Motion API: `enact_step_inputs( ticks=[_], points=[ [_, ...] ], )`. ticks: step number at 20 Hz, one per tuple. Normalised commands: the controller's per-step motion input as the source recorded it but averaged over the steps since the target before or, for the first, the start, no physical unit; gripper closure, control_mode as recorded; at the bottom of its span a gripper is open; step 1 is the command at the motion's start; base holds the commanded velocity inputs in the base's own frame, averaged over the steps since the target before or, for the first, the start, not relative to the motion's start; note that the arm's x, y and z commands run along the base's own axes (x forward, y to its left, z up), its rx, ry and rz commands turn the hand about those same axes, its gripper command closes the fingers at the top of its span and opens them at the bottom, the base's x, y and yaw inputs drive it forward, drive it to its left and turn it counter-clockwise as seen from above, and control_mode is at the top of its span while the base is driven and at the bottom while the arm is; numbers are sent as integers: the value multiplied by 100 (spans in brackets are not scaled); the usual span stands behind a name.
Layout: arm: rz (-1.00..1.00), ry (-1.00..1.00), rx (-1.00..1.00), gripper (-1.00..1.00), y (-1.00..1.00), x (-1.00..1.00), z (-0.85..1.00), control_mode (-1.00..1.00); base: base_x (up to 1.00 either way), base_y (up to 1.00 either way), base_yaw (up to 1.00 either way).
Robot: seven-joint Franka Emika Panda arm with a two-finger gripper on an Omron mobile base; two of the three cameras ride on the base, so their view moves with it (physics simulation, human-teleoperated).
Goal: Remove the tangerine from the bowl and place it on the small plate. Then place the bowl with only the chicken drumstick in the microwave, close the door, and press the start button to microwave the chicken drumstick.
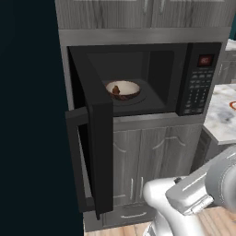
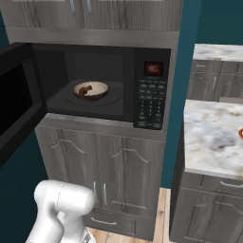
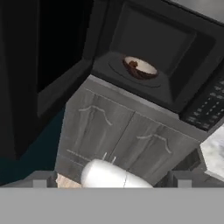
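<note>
The black microwave point(image 1: 138, 50) point(image 2: 95, 50) stands with its door point(image 1: 94, 138) point(image 2: 14, 102) point(image 3: 48, 65) swung wide open to the left. Inside, on the turntable, sits the brown bowl point(image 1: 123, 89) point(image 2: 91, 90) point(image 3: 141, 68) with the dark chicken drumstick point(image 1: 115, 90) point(image 2: 84, 90) point(image 3: 132, 66) lying in it. My gripper point(image 3: 111, 180) is open and empty. It is held up at about the microwave's height, well back from the door. A sliver of the small plate's red rim point(image 1: 233, 105) point(image 2: 241, 133) shows on the counter to the right. The tangerine is out of view.
The black keypad panel point(image 1: 198, 87) point(image 2: 151, 102) with its red display point(image 1: 204, 60) point(image 2: 153, 68) is on the microwave's right side. Grey cabinet doors point(image 1: 138, 166) point(image 2: 104, 175) point(image 3: 113, 131) stand below. A marble counter point(image 1: 221, 113) point(image 2: 213, 137) juts out at the right.
</note>
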Motion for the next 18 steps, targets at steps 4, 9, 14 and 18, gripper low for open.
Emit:
enact_step_inputs(
  ticks=[4,9,14,18],
  points=[
    [16,-7,-40,-100,97,-44,-8,-100,0,0,0],
    [13,-2,-39,-100,100,-22,-17,-100,0,0,0],
    [10,-2,-34,-100,100,-4,-10,-100,0,0,0],
    [10,0,-30,-100,98,30,-26,-100,0,0,0]
  ],
)
